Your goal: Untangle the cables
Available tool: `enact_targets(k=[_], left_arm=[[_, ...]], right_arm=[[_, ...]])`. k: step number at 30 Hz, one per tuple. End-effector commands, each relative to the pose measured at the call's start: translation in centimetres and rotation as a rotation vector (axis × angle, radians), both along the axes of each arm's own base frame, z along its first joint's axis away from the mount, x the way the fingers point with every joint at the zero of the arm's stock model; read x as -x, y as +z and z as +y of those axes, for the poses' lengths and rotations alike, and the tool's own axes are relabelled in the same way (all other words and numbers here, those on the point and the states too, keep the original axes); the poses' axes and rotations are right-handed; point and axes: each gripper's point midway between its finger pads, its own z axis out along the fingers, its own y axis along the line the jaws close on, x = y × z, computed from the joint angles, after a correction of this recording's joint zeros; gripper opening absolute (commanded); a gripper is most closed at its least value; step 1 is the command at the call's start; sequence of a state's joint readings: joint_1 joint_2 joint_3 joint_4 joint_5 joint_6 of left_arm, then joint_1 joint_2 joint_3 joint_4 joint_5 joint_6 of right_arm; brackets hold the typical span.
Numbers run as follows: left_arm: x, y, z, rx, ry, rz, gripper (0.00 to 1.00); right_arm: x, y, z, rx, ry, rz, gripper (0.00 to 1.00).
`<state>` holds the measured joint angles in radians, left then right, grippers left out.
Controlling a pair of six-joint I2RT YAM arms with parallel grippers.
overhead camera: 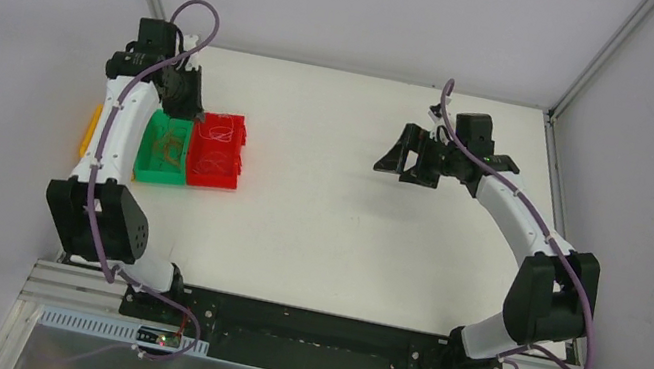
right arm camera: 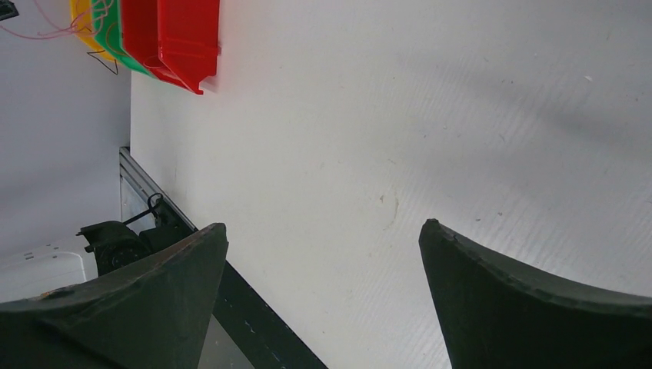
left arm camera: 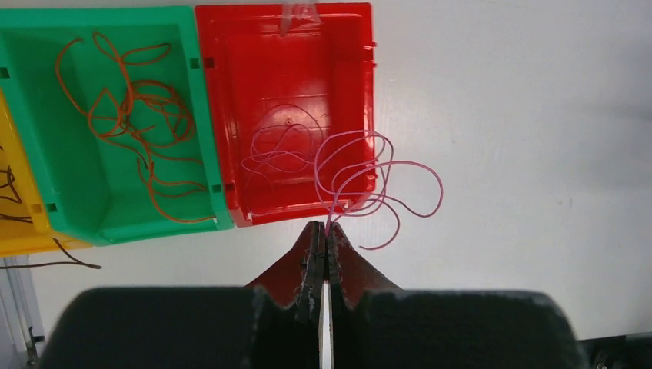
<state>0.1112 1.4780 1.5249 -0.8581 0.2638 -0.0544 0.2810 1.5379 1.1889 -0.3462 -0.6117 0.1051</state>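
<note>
My left gripper (left arm camera: pixel 326 227) is shut on a thin pink-red wire (left arm camera: pixel 382 187) and holds it over the far rim of the red bin (left arm camera: pixel 288 69); its loops hang partly inside the bin and partly over the white table. Orange wires (left arm camera: pixel 132 115) lie loose in the green bin (left arm camera: pixel 96 207). Dark wires (left arm camera: pixel 46 264) trail from the yellow bin (left arm camera: pixel 19 231). In the top view the left gripper (overhead camera: pixel 183 100) sits at the far edge of the bins (overhead camera: pixel 215 153). My right gripper (overhead camera: pixel 406 154) is open and empty, raised over mid-table, far from the bins (right arm camera: pixel 165 34).
The three bins stand side by side at the table's left. The table's near edge and black base rail (right arm camera: pixel 254 307) show in the right wrist view. Grey walls with metal frame posts (overhead camera: pixel 587 68) bound the table at the back.
</note>
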Motion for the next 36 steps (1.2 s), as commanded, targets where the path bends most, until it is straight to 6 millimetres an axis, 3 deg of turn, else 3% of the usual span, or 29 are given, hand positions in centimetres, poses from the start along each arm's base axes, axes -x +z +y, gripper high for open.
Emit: enact_targets(k=[1,8,12,17,20,21,24,28,32,36], left_arm=[[-1.2,-2.6,2.8,-0.054,0.077,0.065,0.00],[-3.3,-6.9,2.8,-0.026,0.097,0.115,0.00],[-3.7,-6.8,2.6,-0.013,0.079,0.110,0.44],[-3.3,-3.0,0.7,0.054,-0.007,0.030,0.78],[-2.6,-0.1,-1.2,0.092,-0.147,0.016,0.99],[-2.7,1.4,-1.5,0.083,-0.173,0.006,0.99],[-2.2,2.7,-3.0,0.082,-0.246,0.054,0.99],[-1.5,2.9,-6.0,0.197,-0.278,0.104,0.99],[-0.5,2.7,-8.5,0.330,-0.332,0.137,0.99],[0.3,1.1,-8.6,0.335,-0.319,0.163,0.99]], right_arm=[[0.3,1.6,0.3,-0.037,0.008,-0.034,0.99],[0.6,1.5,-0.3,0.000,0.018,-0.040,0.99],[0.7,0.7,-1.2,0.059,0.019,-0.016,0.99],[0.3,1.1,-3.9,0.075,-0.043,0.006,0.99],[-0.3,1.6,-6.2,0.094,-0.125,0.013,0.99],[-0.5,1.8,-7.3,0.102,-0.165,0.014,0.99],[-1.2,2.5,-10.4,0.111,-0.286,0.007,0.99],[-1.3,3.2,-14.5,0.146,-0.438,-0.001,0.99],[-0.1,3.1,-17.6,0.252,-0.558,0.022,0.99],[1.9,2.6,-18.3,0.305,-0.573,0.070,0.99]])
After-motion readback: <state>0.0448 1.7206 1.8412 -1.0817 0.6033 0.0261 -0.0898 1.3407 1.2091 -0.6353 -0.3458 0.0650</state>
